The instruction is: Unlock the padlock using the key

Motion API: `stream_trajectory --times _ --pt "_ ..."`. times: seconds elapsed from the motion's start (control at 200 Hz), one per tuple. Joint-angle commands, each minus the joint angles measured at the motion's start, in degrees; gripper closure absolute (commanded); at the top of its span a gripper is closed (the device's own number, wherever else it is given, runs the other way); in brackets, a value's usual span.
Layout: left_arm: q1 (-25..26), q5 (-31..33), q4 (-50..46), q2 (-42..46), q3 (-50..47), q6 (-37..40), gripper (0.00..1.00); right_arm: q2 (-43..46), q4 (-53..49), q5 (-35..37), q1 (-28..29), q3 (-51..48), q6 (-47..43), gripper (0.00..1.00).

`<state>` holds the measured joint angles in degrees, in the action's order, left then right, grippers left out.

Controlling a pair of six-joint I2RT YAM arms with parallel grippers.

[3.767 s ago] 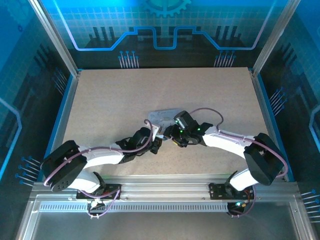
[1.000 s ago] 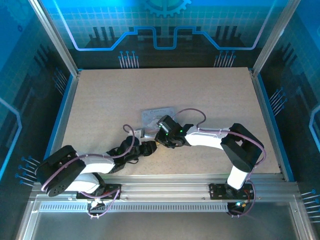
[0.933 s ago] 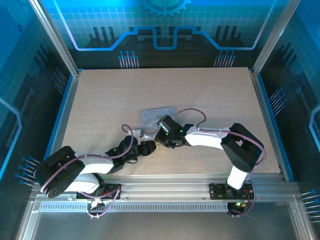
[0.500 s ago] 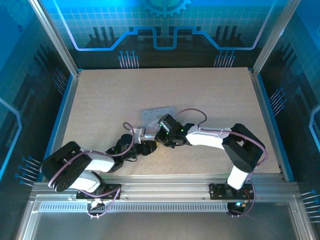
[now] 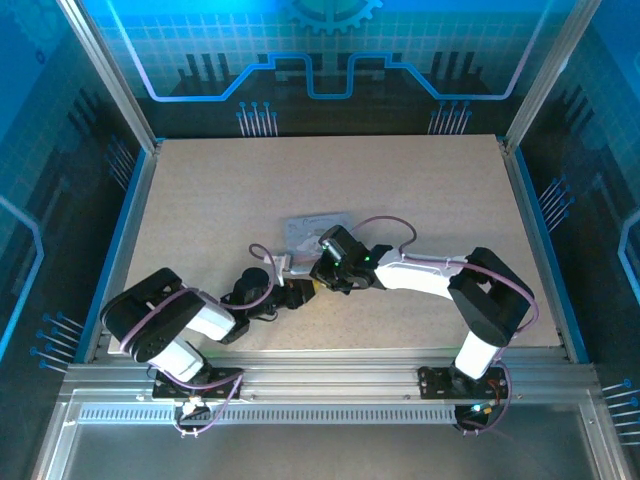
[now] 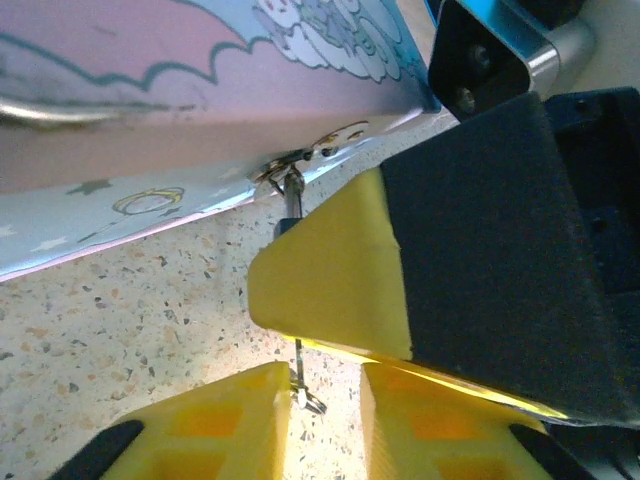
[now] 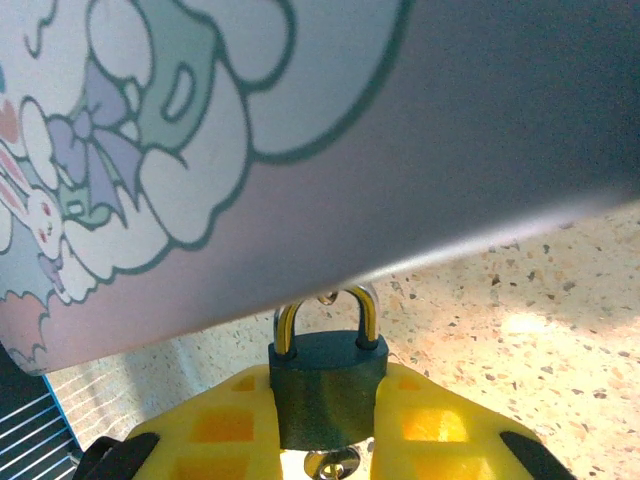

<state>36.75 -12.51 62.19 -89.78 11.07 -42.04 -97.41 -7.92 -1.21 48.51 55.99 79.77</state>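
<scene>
Two grippers meet low over the speckled table [image 5: 420, 200], at the near edge of a flat case [image 7: 200, 150] printed with pastel cartoons: a rabbit [image 7: 40, 215], a bow, clouds and small stars. The right gripper [image 7: 327, 405] is clamped on the dark body of the small padlock [image 7: 327, 380], whose shackle runs up through the case's clasp [image 6: 300, 165]. The left gripper [image 6: 325, 378], reaching in from the left, has its yellow fingers a narrow gap apart. The thin key [image 6: 299, 372] stands in that gap, close against one finger and clear of the other, in line with the padlock.
</scene>
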Motion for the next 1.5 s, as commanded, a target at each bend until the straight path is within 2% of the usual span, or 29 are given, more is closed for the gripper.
stream_trajectory --times 0.0,0.135,0.295,0.445,0.545,0.64,0.71,0.945,1.226,1.496 --pt "-0.55 -0.43 3.79 -0.7 0.09 0.03 0.84 1.96 1.15 -2.21 -0.55 -0.22 1.1 1.0" --pt "-0.59 0.37 2.48 -0.66 0.55 0.75 1.0 2.22 1.16 -2.43 -0.61 -0.26 1.27 1.0" --pt "-0.57 2.01 0.48 0.46 1.05 2.64 1.0 2.57 0.8 -2.72 -0.85 -0.29 1.44 1.0" --pt "-0.22 3.86 -6.58 4.78 2.59 7.57 1.0 2.75 -0.04 -3.81 -1.23 0.29 1.43 1.0" --pt "0.95 6.22 -15.06 9.17 4.62 13.6 1.0 2.77 -1.6 -4.59 -1.61 1.39 0.97 1.0" --pt "3.09 10.18 -24.08 13.56 6.79 22.92 1.0 2.66 -3.34 -5.15 -1.89 2.67 0.33 1.0" --pt "4.11 11.99 -27.27 14.86 7.13 27.86 1.0 2.36 -4.04 -5.84 -2.02 3.47 -0.04 1.0" --pt "5.3 14.22 -26.64 12.86 6.48 35.68 1.0 2.04 -5.14 -7.49 -2.29 4.8 -0.57 1.0" --pt "10.94 22.99 -25.31 9.46 8.26 46.49 1.0 0.66 -7.67 -9.04 -2.68 6.84 -2.32 1.0" --pt "11.07 23.85 -25.14 9.02 7.53 43.98 1.0 -0.32 -8.2 -9.29 -2.85 7.48 -3.85 1.0"
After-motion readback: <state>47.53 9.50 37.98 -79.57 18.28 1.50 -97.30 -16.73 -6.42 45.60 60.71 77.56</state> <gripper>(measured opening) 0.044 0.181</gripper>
